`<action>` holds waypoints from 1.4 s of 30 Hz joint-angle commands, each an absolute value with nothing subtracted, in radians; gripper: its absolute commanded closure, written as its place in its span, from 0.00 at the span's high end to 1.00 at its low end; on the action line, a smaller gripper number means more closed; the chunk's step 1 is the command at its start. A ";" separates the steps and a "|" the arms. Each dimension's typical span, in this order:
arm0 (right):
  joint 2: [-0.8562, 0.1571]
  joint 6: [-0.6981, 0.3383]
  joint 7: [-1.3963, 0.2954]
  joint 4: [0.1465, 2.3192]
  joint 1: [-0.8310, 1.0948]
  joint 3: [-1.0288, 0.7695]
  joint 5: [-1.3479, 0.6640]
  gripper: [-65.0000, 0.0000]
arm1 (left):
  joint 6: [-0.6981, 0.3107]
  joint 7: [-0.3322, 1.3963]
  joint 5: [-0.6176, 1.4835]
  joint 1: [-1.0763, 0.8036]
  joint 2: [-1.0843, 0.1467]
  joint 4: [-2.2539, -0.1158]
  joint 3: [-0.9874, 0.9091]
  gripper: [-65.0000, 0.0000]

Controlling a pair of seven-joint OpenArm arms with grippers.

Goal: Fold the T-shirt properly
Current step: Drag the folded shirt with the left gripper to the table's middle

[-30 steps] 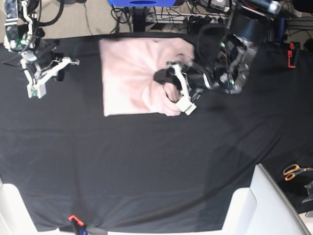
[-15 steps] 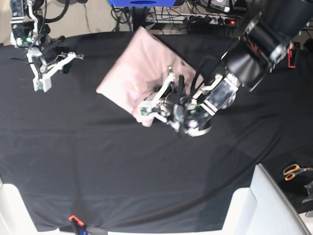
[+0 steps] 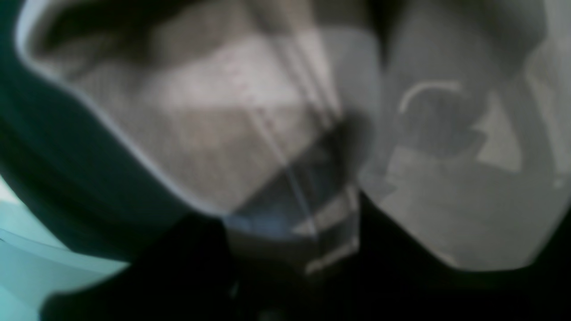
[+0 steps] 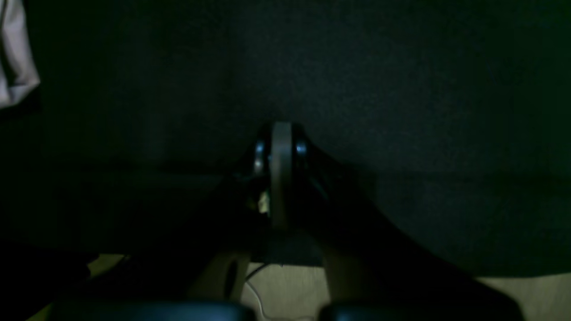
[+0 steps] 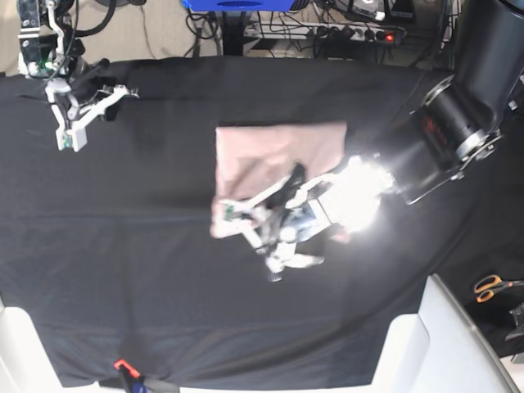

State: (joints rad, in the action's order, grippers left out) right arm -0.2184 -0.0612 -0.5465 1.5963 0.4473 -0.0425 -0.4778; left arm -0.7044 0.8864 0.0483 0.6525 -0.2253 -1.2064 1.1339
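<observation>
Pink T-shirt (image 5: 278, 151) lies near the middle of the base view, slightly above centre, on the black cloth (image 5: 147, 278) that covers the bench. It looks folded into a compact, roughly rectangular shape, with its lower edge partly hidden by the arm above it. The left gripper (image 5: 246, 219) sits at the shirt's lower left corner, over the fabric; glare and blur hide its jaws, so I cannot tell whether they are apart or clamped on the shirt. The left wrist view is smeared with blur, showing only pale fabric (image 3: 232, 133) filling most of the frame. The right gripper (image 5: 78, 123) is in the upper left of the base view, well apart from the shirt, above bare black cloth. In its wrist view the fingers (image 4: 281, 174) are pressed together with nothing between them.
</observation>
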 commanded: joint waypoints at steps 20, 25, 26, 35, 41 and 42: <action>-0.229 -0.065 -0.532 1.610 0.443 -0.056 -0.483 0.00 | -0.698 0.794 0.044 0.680 -0.111 -1.033 1.121 0.00; -0.229 -0.065 -0.532 1.610 0.443 -0.056 -0.483 0.00 | -0.698 0.794 0.045 0.680 -0.108 -1.004 1.119 0.00; -0.229 -0.065 -0.532 1.610 0.443 -0.056 -0.483 0.00 | -0.698 0.794 0.045 0.680 -0.108 -1.004 1.118 0.00; -0.229 -0.065 -0.532 1.610 0.441 -0.050 -0.483 0.00 | -0.698 0.794 0.045 0.682 -0.111 -1.001 1.116 0.18; -0.229 -0.065 -0.532 1.610 0.441 -0.048 -0.483 0.00 | -0.698 0.792 0.045 0.697 -0.111 -1.001 1.116 0.77; -0.229 -0.065 -0.532 1.610 0.441 -0.048 -0.483 0.00 | -0.698 0.791 0.045 0.707 -0.111 -1.001 1.115 0.84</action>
State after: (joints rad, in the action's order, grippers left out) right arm -0.2180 -0.0612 -0.5484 1.5963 0.4438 -0.0460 -0.4782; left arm -0.7044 0.7963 0.0486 0.6735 -0.1165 -0.9905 1.1244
